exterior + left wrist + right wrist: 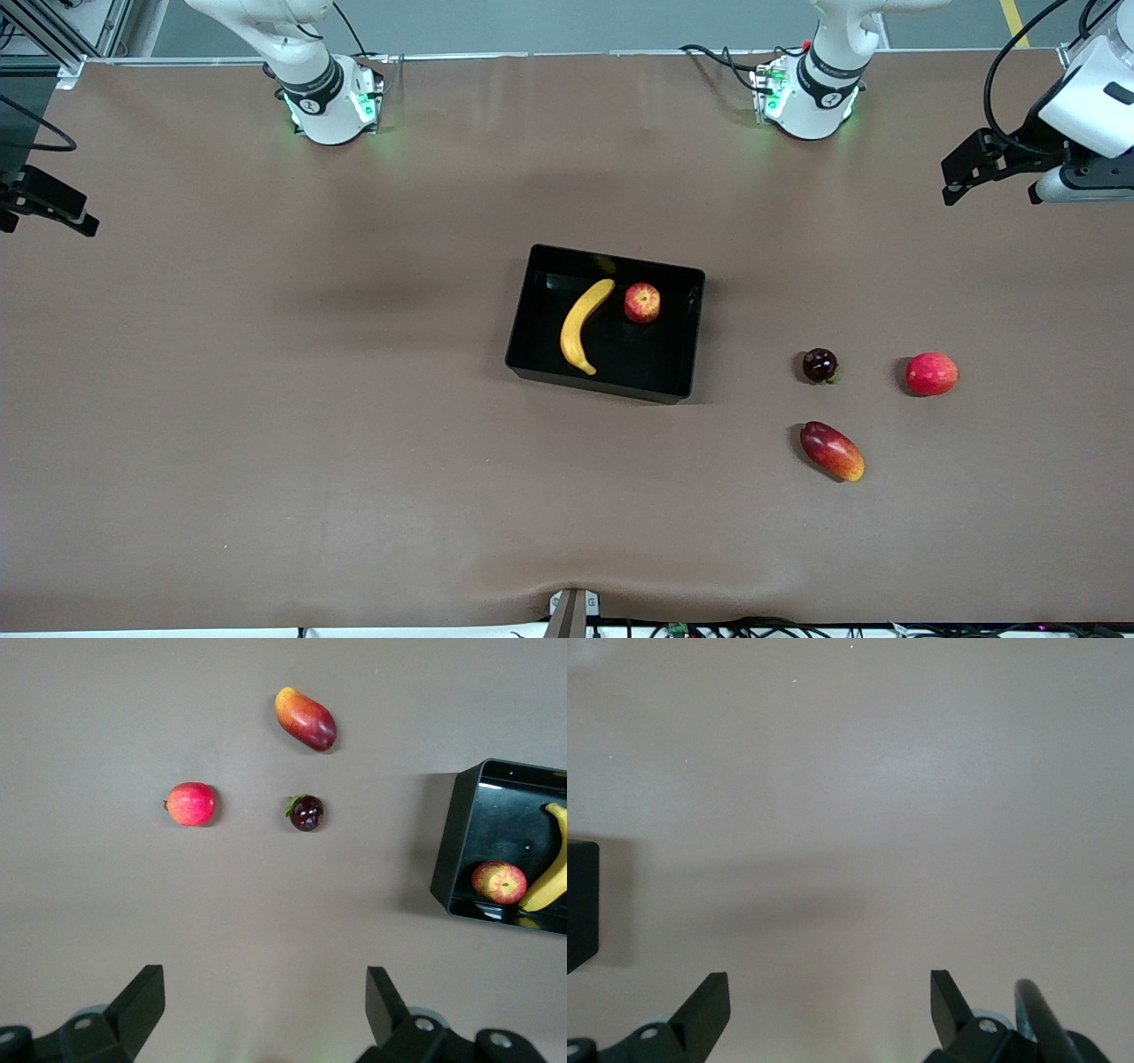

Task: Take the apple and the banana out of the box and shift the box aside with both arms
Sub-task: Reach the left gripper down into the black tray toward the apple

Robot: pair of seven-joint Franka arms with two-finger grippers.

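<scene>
The black tray point(532, 301) stands at the middle of the table. The yellow banana point(583, 326) and the red apple with yellow streaks point(642, 302) lie inside it, side by side and apart. My left gripper point(988, 182) is open and empty, up over the left arm's end of the table. In the left wrist view its open gripper point(266, 988) looks down on bare table, with the tray point(456, 842), the apple point(499, 882) and the banana point(549, 881) off to one side. My right gripper point(49, 221) is open and empty over the right arm's end; the right wrist view shows the open gripper point(830, 992) and a tray corner point(580, 904).
Between the tray and the left arm's end lie a dark maroon round fruit point(819, 365), a plain round red fruit point(932, 373) and, nearer the front camera, an oblong red-yellow mango point(832, 450). They show in the left wrist view too: maroon fruit point(306, 812), red fruit point(190, 804), mango point(306, 718).
</scene>
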